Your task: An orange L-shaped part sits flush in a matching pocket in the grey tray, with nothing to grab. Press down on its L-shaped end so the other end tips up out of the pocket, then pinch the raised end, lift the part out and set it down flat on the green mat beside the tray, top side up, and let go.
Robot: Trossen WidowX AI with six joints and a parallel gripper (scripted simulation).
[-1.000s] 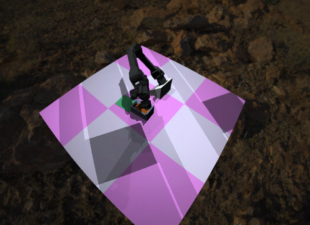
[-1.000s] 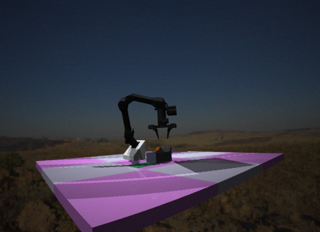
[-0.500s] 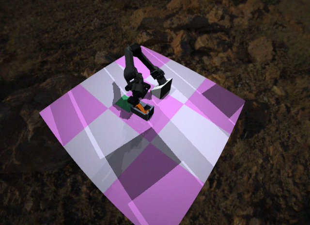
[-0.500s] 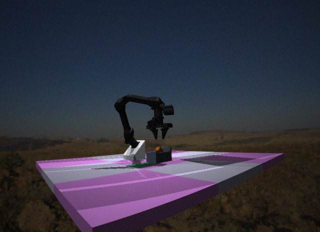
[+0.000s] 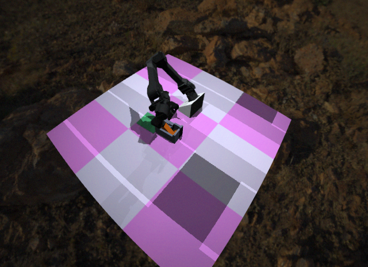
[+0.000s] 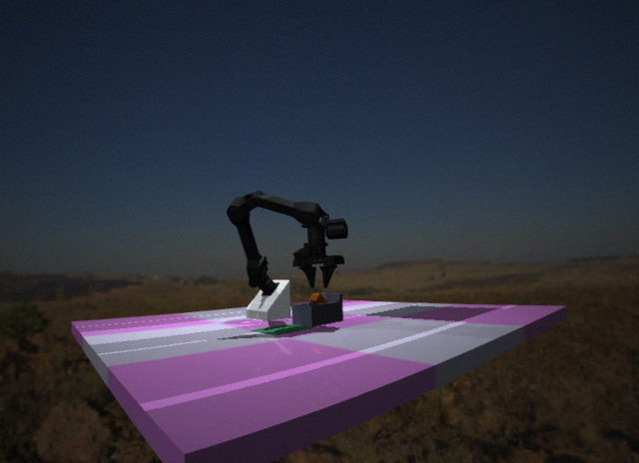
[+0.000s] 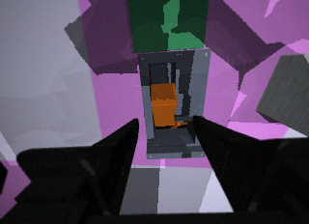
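Note:
The orange part (image 5: pixel 168 129) (image 6: pixel 316 297) (image 7: pixel 164 113) sits tilted in the pocket of the grey tray (image 5: pixel 171 138) (image 6: pixel 325 313) (image 7: pixel 200 79). Its end toward the mat stands up above the rim; its L-shaped end is low in the pocket, partly hidden. The green mat (image 5: pixel 145 118) (image 6: pixel 279 329) (image 7: pixel 150 21) lies flat beside the tray, at the raised end's side, with nothing on it in view. My gripper (image 6: pixel 319 286) (image 7: pixel 165 121) points down, open and empty, above the tray and clear of the part. In the top view the arm hides the fingertips.
The white wedge-shaped base (image 5: pixel 186 108) (image 6: pixel 280 300) of my arm stands near the tray; a grey block (image 7: pixel 289 89) shows at the right of the wrist view. The tray's walls stand up around the part. Dark shadows fall across the chequered table top (image 5: pixel 110 157) (image 6: pixel 232 375).

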